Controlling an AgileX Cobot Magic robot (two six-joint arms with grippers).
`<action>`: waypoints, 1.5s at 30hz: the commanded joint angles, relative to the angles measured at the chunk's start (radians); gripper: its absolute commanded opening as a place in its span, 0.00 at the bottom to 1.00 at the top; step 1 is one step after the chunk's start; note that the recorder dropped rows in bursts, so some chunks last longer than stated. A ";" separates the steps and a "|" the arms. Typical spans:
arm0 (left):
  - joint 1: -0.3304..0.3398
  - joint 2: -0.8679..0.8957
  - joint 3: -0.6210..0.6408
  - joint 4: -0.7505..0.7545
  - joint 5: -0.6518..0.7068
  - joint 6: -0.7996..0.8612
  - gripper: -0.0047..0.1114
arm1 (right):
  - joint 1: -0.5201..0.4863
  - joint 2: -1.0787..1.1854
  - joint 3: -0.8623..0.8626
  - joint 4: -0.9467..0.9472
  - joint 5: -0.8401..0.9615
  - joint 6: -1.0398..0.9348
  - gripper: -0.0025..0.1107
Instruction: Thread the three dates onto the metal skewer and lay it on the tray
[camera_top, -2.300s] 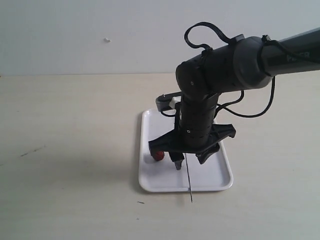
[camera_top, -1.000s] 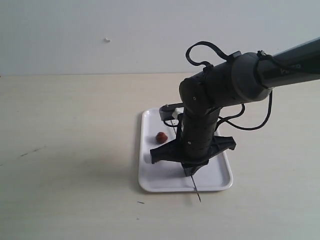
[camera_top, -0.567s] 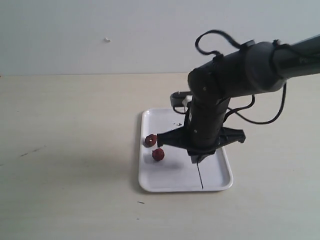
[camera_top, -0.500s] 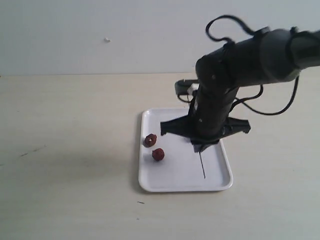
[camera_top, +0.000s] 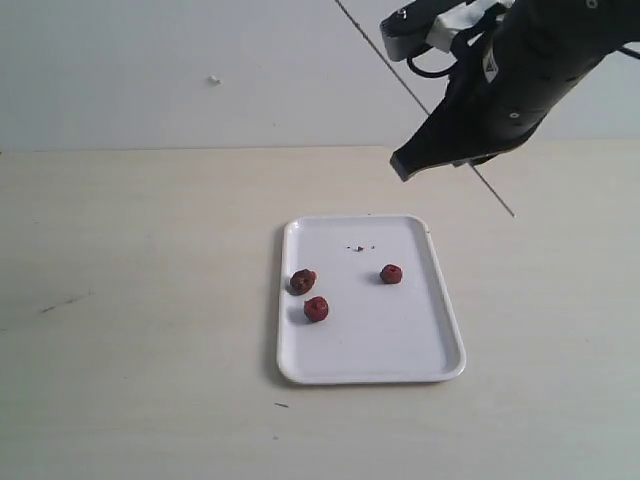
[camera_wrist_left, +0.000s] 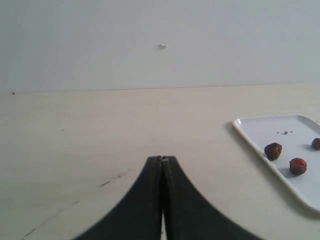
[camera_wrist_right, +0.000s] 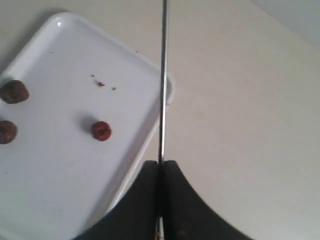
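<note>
Three dark red dates lie loose on the white tray (camera_top: 350, 350): two at its left side (camera_top: 302, 281) (camera_top: 316, 309) and one nearer the middle (camera_top: 391, 273). High above the tray's far right corner, my right gripper (camera_top: 476, 168) is shut on the thin metal skewer (camera_top: 380, 54), which slants down to the right with no date on it. The right wrist view shows the skewer (camera_wrist_right: 163, 75) running out from the shut gripper (camera_wrist_right: 161, 162) past the tray's corner (camera_wrist_right: 169, 90). My left gripper (camera_wrist_left: 162, 159) is shut and empty, high over the table left of the tray (camera_wrist_left: 250, 131).
A few small crumbs (camera_top: 360, 248) lie near the tray's far edge. The pale wooden table (camera_top: 140, 300) spreads wide to the left, with a white wall (camera_top: 150, 70) behind it. A faint scratch (camera_top: 65, 302) marks the table's left side.
My right arm has risen off the tray and swung up to the right with the skewer, which now slants. All three dates now show on the tray.
</note>
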 joint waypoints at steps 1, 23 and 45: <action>0.002 -0.007 0.000 0.026 0.000 0.004 0.04 | -0.028 0.008 0.000 -0.088 -0.079 -0.004 0.02; 0.008 0.172 -0.218 -0.323 -0.604 0.240 0.04 | -0.364 0.168 0.000 0.200 -0.247 -0.332 0.02; -0.206 1.850 -1.396 -0.318 0.396 0.967 0.04 | -0.364 0.170 0.000 0.493 -0.224 -0.581 0.02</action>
